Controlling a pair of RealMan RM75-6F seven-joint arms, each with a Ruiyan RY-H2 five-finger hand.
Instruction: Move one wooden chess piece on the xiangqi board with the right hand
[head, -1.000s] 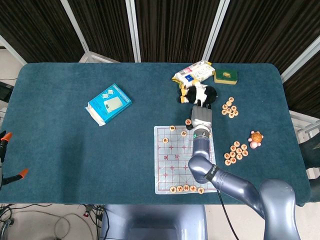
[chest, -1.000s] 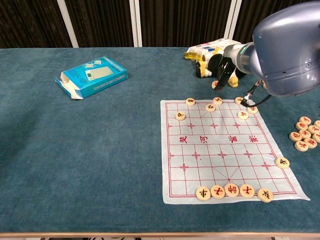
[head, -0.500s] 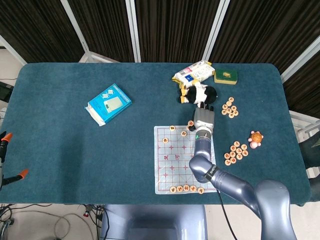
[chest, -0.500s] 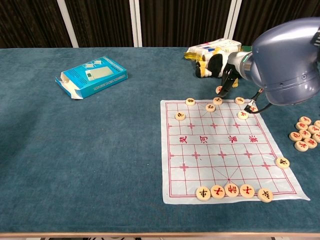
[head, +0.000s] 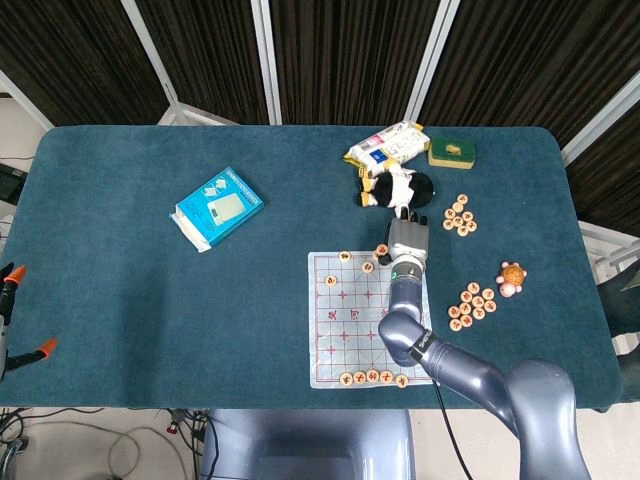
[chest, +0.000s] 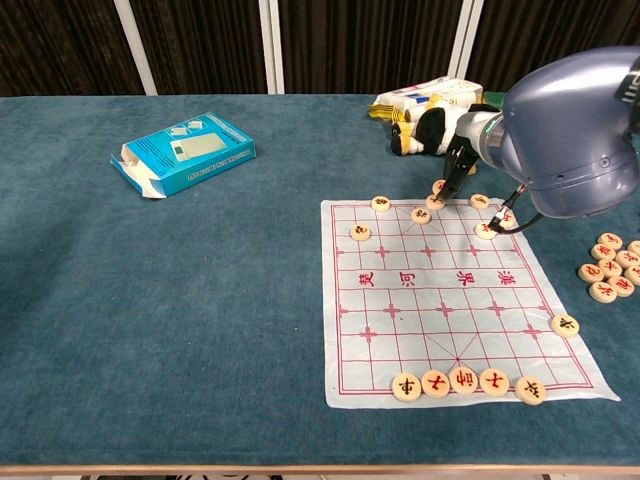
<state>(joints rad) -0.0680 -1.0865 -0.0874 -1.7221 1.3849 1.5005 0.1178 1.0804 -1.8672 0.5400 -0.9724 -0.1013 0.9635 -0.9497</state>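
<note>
Both views show the right hand at the board's far edge, beside a piece.

Blue box lying left on the green table, wipes packet and green sponge at far edge, black-and-white plush toy just nearer, small turtle figure at right

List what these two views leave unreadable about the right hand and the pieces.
- Right hand, chest view: fingertips too small to show whether a piece is pinched.
- Right hand, head view: its own wrist covers the fingers.
- Board, both views: piece characters too small.
- Left hand: not in the chest view.
</note>
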